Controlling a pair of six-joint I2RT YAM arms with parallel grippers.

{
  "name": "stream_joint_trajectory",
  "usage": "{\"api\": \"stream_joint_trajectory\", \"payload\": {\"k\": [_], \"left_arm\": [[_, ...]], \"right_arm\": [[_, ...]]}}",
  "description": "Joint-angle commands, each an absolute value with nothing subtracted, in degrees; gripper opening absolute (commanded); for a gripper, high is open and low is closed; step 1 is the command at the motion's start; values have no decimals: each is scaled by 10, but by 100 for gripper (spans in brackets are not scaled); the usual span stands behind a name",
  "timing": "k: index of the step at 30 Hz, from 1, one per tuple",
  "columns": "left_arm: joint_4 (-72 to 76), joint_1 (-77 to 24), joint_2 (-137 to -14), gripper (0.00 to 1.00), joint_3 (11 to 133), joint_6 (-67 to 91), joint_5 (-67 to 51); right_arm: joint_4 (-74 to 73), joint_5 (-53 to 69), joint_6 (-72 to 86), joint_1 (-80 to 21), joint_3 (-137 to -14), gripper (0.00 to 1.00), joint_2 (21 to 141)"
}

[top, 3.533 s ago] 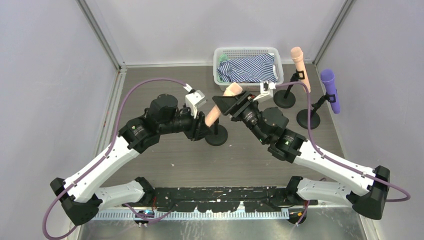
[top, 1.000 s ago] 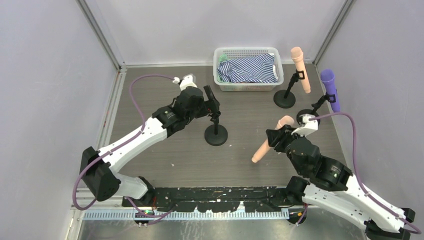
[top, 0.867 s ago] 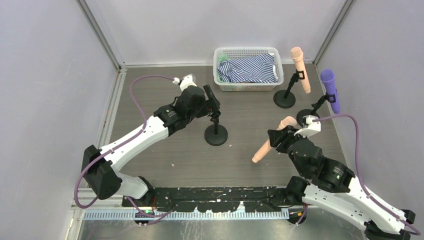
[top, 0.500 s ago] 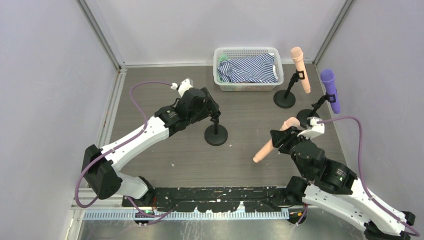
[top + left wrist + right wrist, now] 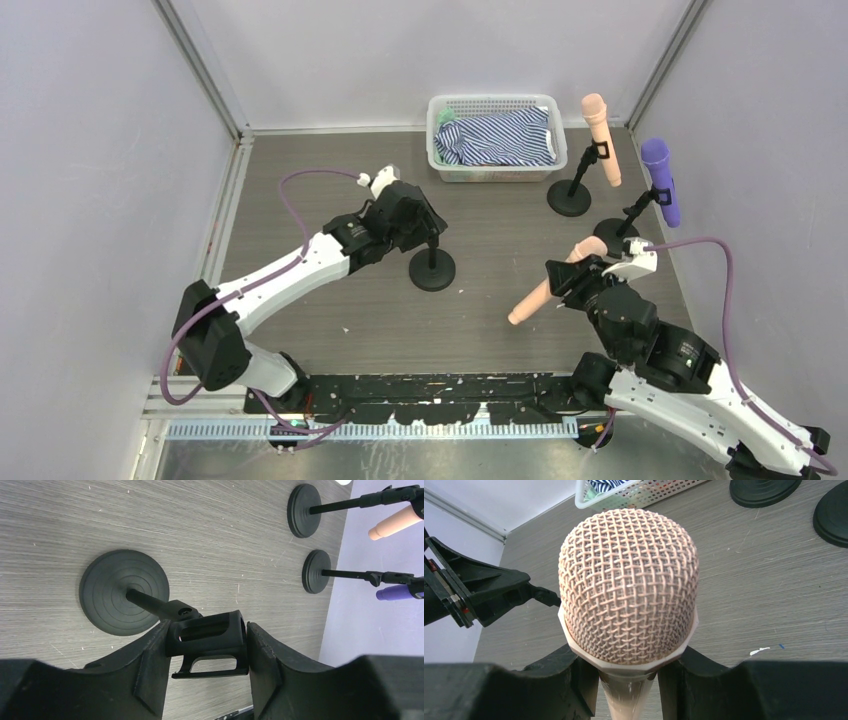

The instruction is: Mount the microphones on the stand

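Three microphones: one peach-pink microphone (image 5: 597, 135) far right, a second peach-pink microphone (image 5: 540, 293) near right, one purple microphone (image 5: 660, 180) far right. Three black stands (image 5: 432, 270). One white basket (image 5: 493, 102), one striped cloth (image 5: 497, 137)

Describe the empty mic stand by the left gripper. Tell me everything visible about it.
The stand is all black, matte plastic or metal by its look. Its round base, marked with concentric rings, rests flat on the wood-grain table. A thin post rises from the centre of the base to a hollow clip that holds no microphone. The left gripper has its fingers against both sides of the clip; nothing else touches the stand.
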State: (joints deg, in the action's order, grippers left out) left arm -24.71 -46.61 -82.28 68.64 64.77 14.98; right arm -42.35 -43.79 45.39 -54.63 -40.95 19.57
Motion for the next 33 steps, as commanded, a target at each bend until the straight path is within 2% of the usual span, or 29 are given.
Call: {"api": "stream_joint_trajectory", "payload": {"k": [1,6,10,12,23,33], "left_arm": [[-225,-468,-823,39,685,631,136],[-254,-464,-825,24,699,588,113],[-268,-431,-831,7,700,547,27],[-278,-418,-833,1,709,517,-19],[-447,-409,-902,0,854,283,-225],[-515,-401,-912,0,890,199,-149]], "right_arm": [[-415,-462,469,-546,-421,1,186],[-421,-464,464,-546,-428,1,186],[-430,-466,462,-547,-433,1,185],[-433,-466,462,-546,-434,1,182],[-437,-466,462,-547,-437,1,181],[-439,-465,458,-547,-441,1,185]]}}
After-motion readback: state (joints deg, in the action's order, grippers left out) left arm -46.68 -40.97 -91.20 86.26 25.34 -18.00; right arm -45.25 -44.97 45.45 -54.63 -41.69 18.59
